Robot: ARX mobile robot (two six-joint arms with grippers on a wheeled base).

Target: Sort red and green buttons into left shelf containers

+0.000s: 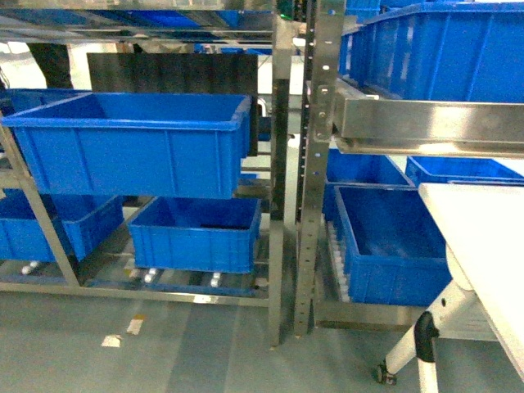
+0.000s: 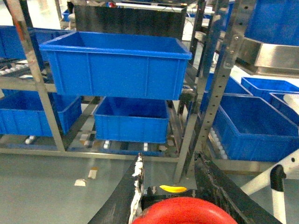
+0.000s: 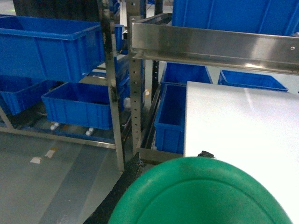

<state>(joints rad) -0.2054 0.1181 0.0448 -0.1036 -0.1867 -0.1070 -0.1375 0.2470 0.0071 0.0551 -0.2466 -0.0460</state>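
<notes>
In the left wrist view a red button (image 2: 180,212) with a domed cap sits between the black fingers of my left gripper (image 2: 170,163), which is shut on it. In the right wrist view a green button (image 3: 201,196) fills the bottom of the frame, with my right gripper (image 3: 170,157) shut on it; its fingers are mostly hidden behind the cap. The left shelf containers are bright-blue bins: an upper one (image 1: 131,139) (image 2: 117,65) (image 3: 46,44) and a lower one (image 1: 196,233) (image 2: 131,122). Both stand ahead of the grippers at a distance. Neither gripper shows in the head view.
Steel shelf uprights (image 1: 315,164) divide the left rack from a right rack holding more blue bins (image 1: 389,246). A white folding table (image 1: 483,246) with a castered leg (image 1: 409,344) stands at the right. Tape scraps (image 1: 123,332) lie on the grey floor.
</notes>
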